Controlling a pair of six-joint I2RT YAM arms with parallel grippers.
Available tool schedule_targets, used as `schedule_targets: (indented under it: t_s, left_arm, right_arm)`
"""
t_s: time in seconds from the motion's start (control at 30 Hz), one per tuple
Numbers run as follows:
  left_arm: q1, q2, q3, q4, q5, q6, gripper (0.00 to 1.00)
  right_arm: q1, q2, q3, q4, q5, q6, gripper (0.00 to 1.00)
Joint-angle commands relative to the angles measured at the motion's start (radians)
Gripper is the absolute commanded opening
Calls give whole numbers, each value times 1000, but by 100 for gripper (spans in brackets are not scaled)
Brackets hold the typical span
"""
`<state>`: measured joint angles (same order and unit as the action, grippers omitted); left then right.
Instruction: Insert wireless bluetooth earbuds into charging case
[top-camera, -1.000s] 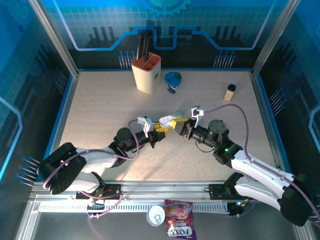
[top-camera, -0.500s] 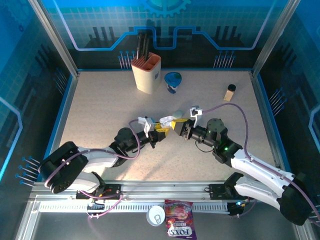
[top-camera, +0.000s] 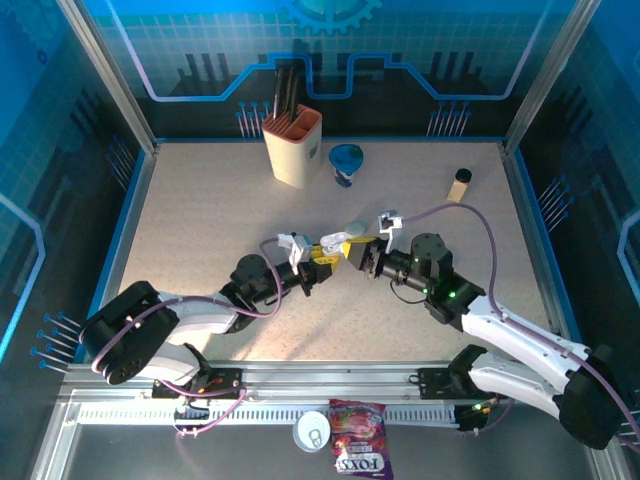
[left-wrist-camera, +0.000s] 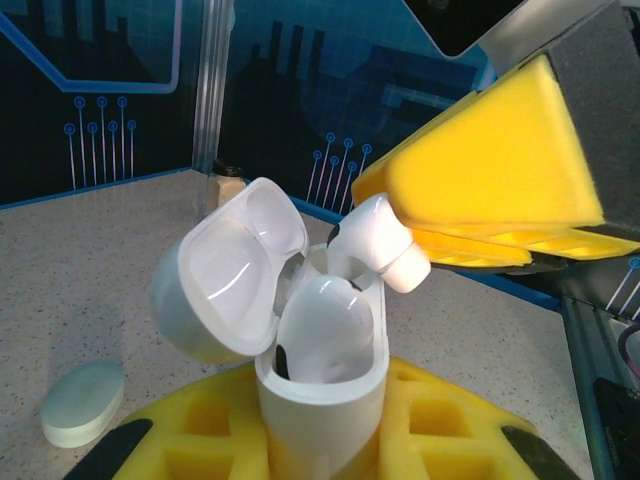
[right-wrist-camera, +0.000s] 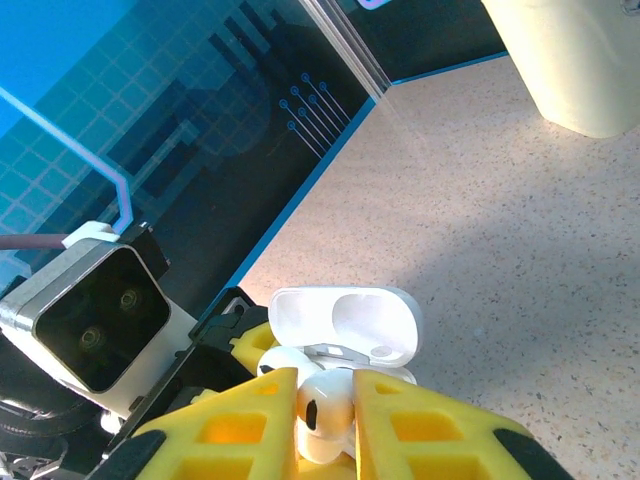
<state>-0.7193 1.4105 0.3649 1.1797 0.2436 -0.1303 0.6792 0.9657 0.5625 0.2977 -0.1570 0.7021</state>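
1. Compared with one second ago, the right gripper (top-camera: 352, 248) stands a little closer to the left gripper (top-camera: 320, 258); nothing else on the table (top-camera: 200, 200) changes place.
2. Both grippers meet above the middle of the table, well apart from every edge.
3. The left gripper is closed on the lower body of the charging case (left-wrist-camera: 322, 400) and holds it upright, with the lid (left-wrist-camera: 235, 270) open and leaning back.
4. The right gripper is closed narrowly on one white earbud (left-wrist-camera: 375, 240), which hangs tilted just above the mouth of the case. I cannot tell if it touches the rim.
5. Another white piece, I think a seated earbud (left-wrist-camera: 325, 325), already fills one side of the case.
6. Possible trouble, in my judgement: the earbud is tilted, so its stem may miss the free socket and land on the rim or on the seated earbud. A hard push could then turn the earbud between the soft pads or tip the case, and an early release could drop it onto the table.
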Motion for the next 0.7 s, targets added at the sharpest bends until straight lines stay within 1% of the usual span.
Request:
schedule_targets:
  t_s: [0.0,0.33,0.67]
  left_arm:
    - [-9,2,31,51,36,4,11]
    - [-14,11,37,54,51,15,11]
    - [-19,23,50,57,57,18,11]
  right_arm:
    - [-7,10,31,-79,53,-16,20]
    - [-6,11,60,-174,117,-15,21]
    - [-4,43,79,-196,94,-33,23]
